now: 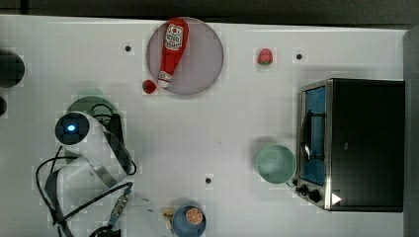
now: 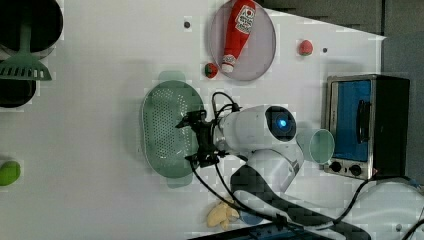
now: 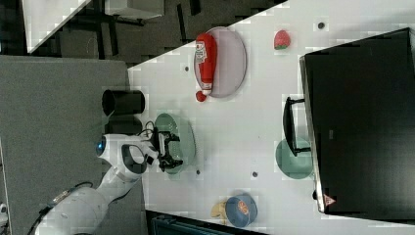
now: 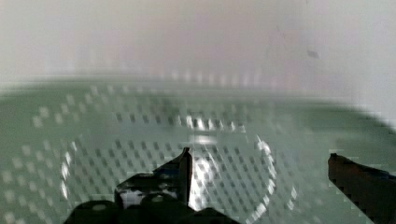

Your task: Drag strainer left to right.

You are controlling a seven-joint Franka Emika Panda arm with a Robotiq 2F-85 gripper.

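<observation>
Hanging over the strainer [image 2: 167, 131], the gripper [image 2: 196, 139] has its black fingers [image 4: 180, 170] spread wide with nothing between them, and the wrist view looks straight down between them into the pale green, hole-dotted basin. In the left view the fingers sit above the strainer's right rim; whether either tip actually touches the plastic is hard to call from here. The strainer lies flat on the white table [image 1: 212, 133], toward the top view's left, mostly hidden there beneath the white arm [image 1: 89, 148]. Moving outward in the top view: above sits a grey round plate [image 1: 205, 54] carrying a red ketchup bottle [image 1: 172, 49], with a small red piece [image 1: 148, 86] just beside the plate's lower-left edge. Farther toward the top view's right a toy strawberry [image 1: 265, 56] rests alone. A smooth mint bowl [image 1: 275, 164] stands just beside the toaster oven [image 1: 363, 143], well apart from the strainer. Near the bottom edge, a blue bowl [image 1: 185, 224] holds an orange slice [image 1: 194, 216].
</observation>
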